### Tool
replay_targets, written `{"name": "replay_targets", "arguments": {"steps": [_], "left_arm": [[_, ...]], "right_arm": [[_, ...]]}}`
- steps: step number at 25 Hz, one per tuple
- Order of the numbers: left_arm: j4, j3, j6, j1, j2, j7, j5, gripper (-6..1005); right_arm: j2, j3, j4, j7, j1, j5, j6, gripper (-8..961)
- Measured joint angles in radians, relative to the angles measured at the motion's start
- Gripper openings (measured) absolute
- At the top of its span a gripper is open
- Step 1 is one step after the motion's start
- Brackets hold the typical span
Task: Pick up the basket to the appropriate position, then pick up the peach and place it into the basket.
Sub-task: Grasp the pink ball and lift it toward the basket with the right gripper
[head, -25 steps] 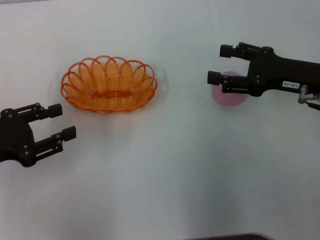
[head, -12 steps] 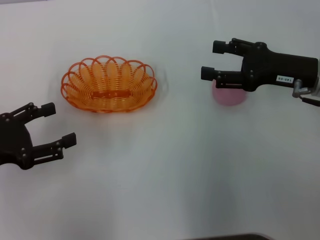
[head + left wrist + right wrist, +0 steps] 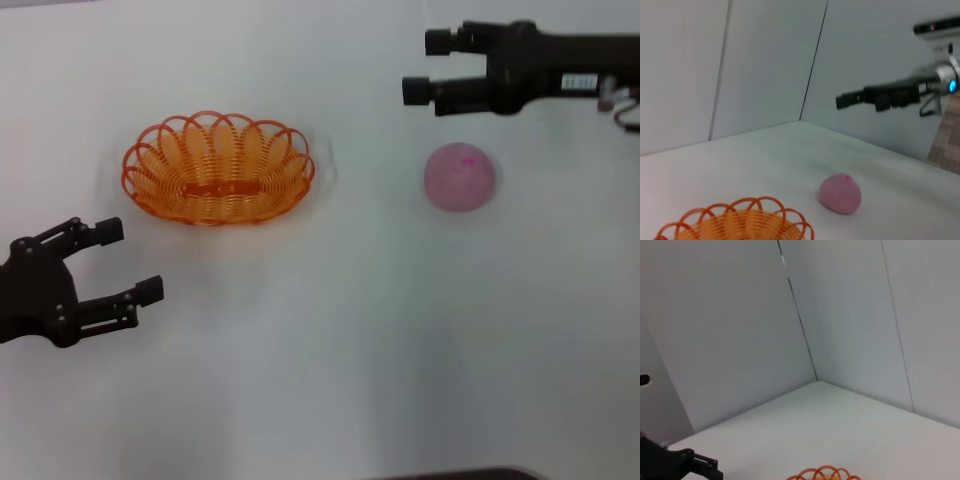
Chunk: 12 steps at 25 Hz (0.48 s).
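We see the shallow oval orange wire basket (image 3: 218,169) with its looped scalloped rim resting flat on the plain white tabletop (image 3: 330,330), empty, toward our left side. The round pale pink peach (image 3: 459,177) sits on the same surface well apart from it, toward our right, untouched.

Our left gripper (image 3: 122,261) hovers near the basket's front left, its black fingers spread apart and holding nothing; we judge it is lined up that way to take the basket's rim, since moving the basket comes first. Our right gripper (image 3: 428,66) hangs beyond the peach, clear of it, fingers also apart and empty. We read that as leaving the fruit exposed and waiting its turn.

The tabletop is bare white and matte, apart from these two things. In the wrist views, pale grey wall panels (image 3: 740,325) meet in a corner behind the table, with thin dark seams between them.
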Motion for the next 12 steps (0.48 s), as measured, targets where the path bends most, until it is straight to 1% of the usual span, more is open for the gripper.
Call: {"name": "replay_targets", "arguments": {"steps": [2, 4, 7, 9, 12], "left_arm": [[-0.011, 0.001, -0.005, -0.002, 0.000, -0.001, 0.002, 908], [-0.015, 0.001, -0.007, -0.003, 0.000, -0.001, 0.002, 908], [-0.016, 0.001, -0.005, -0.003, 0.000, -0.001, 0.002, 908], [-0.016, 0.001, -0.002, -0.004, 0.000, -0.001, 0.002, 908], [-0.020, 0.001, 0.000, -0.004, 0.000, -0.001, 0.002, 908]], "right_arm": [[-0.005, -0.055, -0.078, 0.098, 0.011, -0.002, -0.001, 914], [-0.016, -0.113, -0.151, 0.183, 0.019, -0.003, -0.001, 914], [-0.045, -0.195, -0.242, 0.328, 0.034, -0.012, -0.003, 914], [-0.061, -0.223, -0.290, 0.414, 0.055, -0.053, -0.003, 914], [-0.063, -0.229, -0.340, 0.496, 0.097, -0.182, -0.012, 914]]}}
